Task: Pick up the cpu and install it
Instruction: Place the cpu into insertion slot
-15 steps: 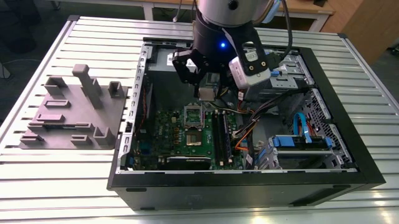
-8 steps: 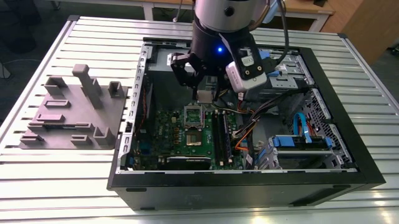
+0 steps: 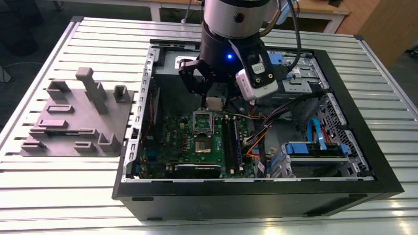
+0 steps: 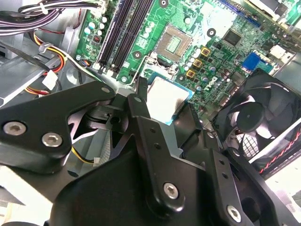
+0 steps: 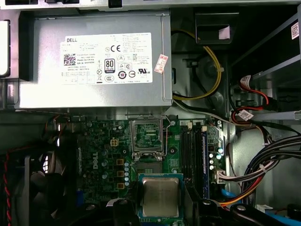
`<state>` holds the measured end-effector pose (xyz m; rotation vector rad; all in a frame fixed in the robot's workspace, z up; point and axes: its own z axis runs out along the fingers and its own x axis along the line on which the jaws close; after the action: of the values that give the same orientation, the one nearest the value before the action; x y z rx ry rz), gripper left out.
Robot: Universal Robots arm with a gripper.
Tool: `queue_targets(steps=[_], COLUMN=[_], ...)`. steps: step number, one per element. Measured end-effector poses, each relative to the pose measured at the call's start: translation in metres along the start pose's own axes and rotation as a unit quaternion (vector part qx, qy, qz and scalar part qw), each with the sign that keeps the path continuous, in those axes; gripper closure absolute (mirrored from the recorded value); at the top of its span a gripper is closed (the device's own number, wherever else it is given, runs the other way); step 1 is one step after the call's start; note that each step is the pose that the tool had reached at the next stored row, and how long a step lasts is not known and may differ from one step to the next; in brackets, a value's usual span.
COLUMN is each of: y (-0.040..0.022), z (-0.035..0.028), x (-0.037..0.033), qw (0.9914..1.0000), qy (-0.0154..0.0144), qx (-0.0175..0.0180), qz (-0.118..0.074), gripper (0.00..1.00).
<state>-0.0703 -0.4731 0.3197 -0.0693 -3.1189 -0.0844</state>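
Both jaws of the gripper (image 4: 165, 105) pinch the cpu (image 5: 160, 197) by opposite edges, flat between them, likely for level seating; open socket (image 5: 147, 136) below, slightly past jaws.

A big white label (image 5: 106, 58) covers much of the grey metal box (image 5: 42, 89) in the first wrist view; it carries a logo, a barcode, blocks of fine print, a boxed number mark and a row of round certification signs. Just beside it on the same face sits a small red-and-white sticker (image 5: 161, 63), tilted. White lettering (image 5: 95, 160) is printed on the green motherboard (image 5: 108, 136). Small white printed tags (image 5: 245, 114) hang on the red and black cables (image 5: 262, 96), and a barcode sticker (image 5: 295, 30) stands on a metal bay edge; their print is too small to tell
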Motion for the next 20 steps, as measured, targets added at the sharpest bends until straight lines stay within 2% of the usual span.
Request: queue_targets(steps=[10, 15, 17, 20], y=[-0.0001, -0.0017, -0.0056, -0.0072], z=[0.0002, 0.0079, 0.0114, 0.0168], x=[0.0003, 0.0, -0.0002, -0.0003], qw=[1.0, 1.0, 0.99999, 0.99986], qy=[-0.0001, 0.0012, 0.0028, 0.0077], qx=[-0.0001, 0.0, 0.0, 0.0004], qz=[0.0, -0.001, -0.003, -0.015], gripper=[0.53, 0.53, 0.53, 0.53])
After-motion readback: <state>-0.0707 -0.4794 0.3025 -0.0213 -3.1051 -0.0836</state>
